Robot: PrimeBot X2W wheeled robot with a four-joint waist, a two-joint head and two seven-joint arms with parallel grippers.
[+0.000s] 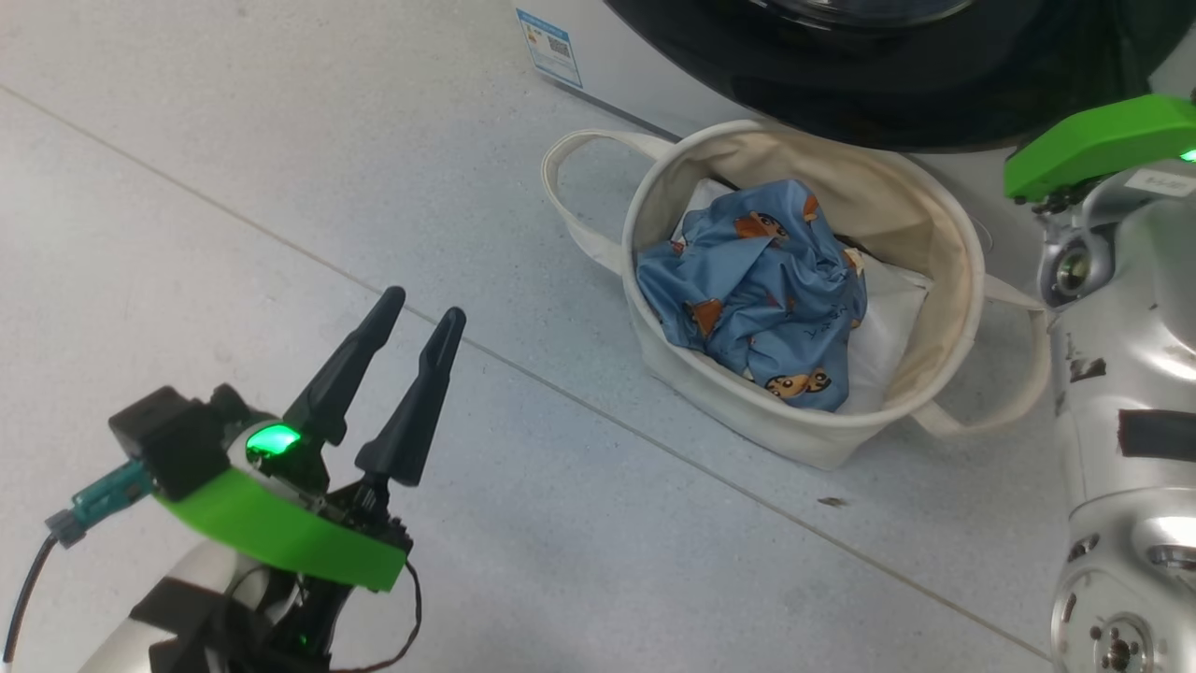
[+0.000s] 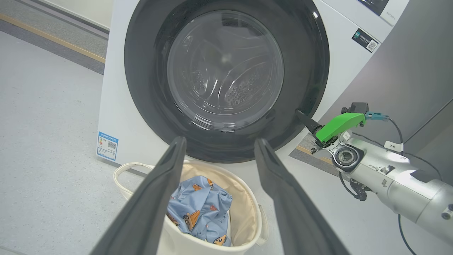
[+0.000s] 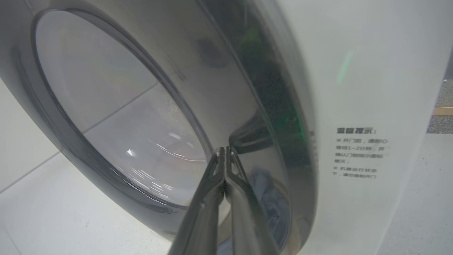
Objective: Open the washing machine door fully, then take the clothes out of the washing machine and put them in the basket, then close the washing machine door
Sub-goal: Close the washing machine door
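Observation:
The washing machine door (image 2: 145, 99) lies flush against the white washing machine (image 2: 113, 106); steel drum ribs show through its glass bowl. My right gripper (image 3: 223, 150) is shut with nothing in it, its tips pressed on the black rim at the door's right edge (image 2: 300, 115). The clothes (image 1: 757, 290), blue with cartoon bears, lie crumpled in the cream basket (image 1: 962, 252) on the floor just in front of the door. My left gripper (image 1: 422, 307) hangs open and empty over the floor, left of the basket and pointing toward the machine (image 2: 220, 141).
A white sheet (image 1: 888, 327) lies under the garment in the basket. The right arm's silver forearm (image 1: 1121, 308) stands just right of the basket. A blue label (image 2: 107, 145) sits low on the machine's front, printed text (image 3: 357, 152) beside the door. Grey panel (image 2: 407, 71) at right.

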